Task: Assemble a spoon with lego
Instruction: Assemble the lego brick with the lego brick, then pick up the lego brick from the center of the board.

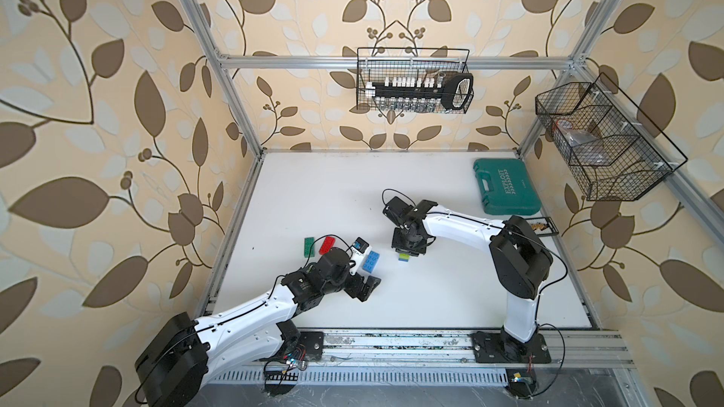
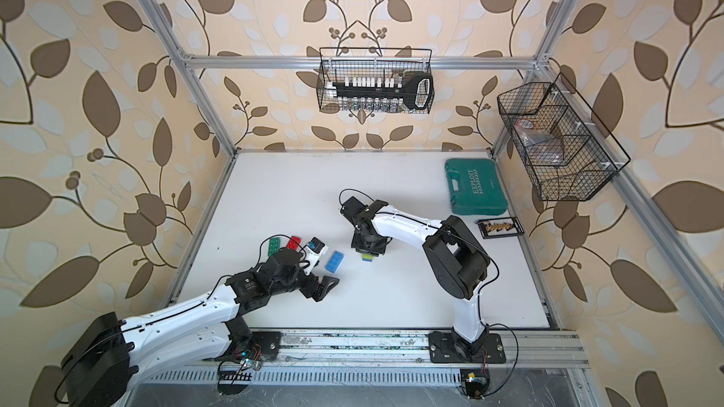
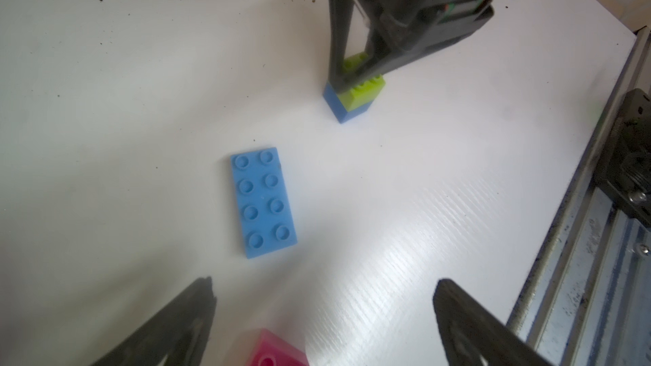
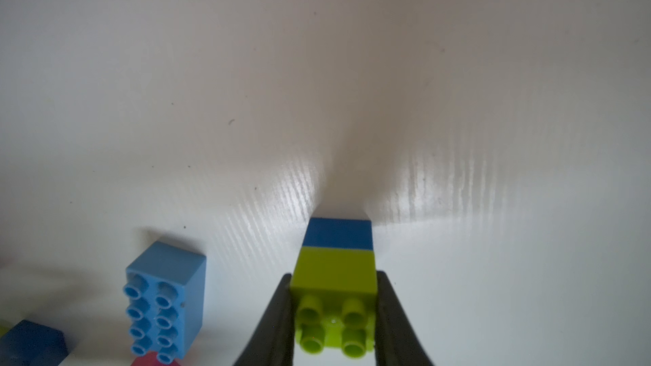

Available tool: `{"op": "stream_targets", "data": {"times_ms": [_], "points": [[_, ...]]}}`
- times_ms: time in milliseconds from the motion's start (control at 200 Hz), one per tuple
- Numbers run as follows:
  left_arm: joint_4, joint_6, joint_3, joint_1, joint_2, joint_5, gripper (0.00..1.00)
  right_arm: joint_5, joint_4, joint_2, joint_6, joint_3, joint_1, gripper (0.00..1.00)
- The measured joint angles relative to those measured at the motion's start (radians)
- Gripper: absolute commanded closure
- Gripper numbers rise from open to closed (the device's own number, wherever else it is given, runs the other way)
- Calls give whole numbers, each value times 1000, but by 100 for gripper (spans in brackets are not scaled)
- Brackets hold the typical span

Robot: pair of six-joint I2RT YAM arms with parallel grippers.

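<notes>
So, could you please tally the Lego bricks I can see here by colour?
red brick: 1
dark green brick: 1
light blue brick: 1
lime brick: 1
pink brick: 1
blue bricks: 2, the blue base brick and the loose blue brick
Total: 7 clearly visible

Single bricks on the table point(image 1: 391, 189): I count five: one dark green brick point(image 1: 309, 246), one red brick point(image 1: 327, 244), one light blue brick point(image 1: 370, 261), one pink brick point(image 3: 274, 352), one dark blue brick point(image 4: 31, 343).
Stacked bricks: two, a lime brick point(image 3: 361, 97) on a blue brick point(image 3: 347, 111).
Bricks in all: seven that I can make out.
Hands: two, the left hand point(image 3: 324, 283) and the right hand point(image 4: 334, 274).
Wire baskets: two, the back basket point(image 1: 413, 80) above the far edge and the side basket point(image 1: 603, 142) above the right edge.
Teal case point(image 1: 507, 187): one, at the far right corner.
Small black tray point(image 1: 540, 225): one, at the right edge.
</notes>
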Motion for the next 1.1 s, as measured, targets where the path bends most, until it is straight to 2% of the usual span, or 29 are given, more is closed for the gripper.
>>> {"op": "stream_targets", "data": {"times_ms": [120,215,430,615,775,865,995,1100], "points": [[-2,0,0,0,-13,-1,1,-6,7,5,-47,6,-12,88],[-3,0,0,0,-22,-2,1,-6,11,-1,-97,7,-24,71],[-3,-4,0,0,-34,-23,1,4,-24,19,-197,16,-37,49],[-32,-10,0,0,-49,-62,1,3,-49,16,-233,16,-43,44],[-141,-31,56,8,-89,-145,1,7,-74,-32,-269,17,-40,44],[-189,-42,135,83,-100,-139,1,12,-92,-82,-288,18,-23,44],[-231,-69,256,322,-82,-90,1,13,-101,-137,-289,17,49,45],[-267,-72,323,455,-59,-74,1,12,-97,-164,-267,15,136,45]]}}
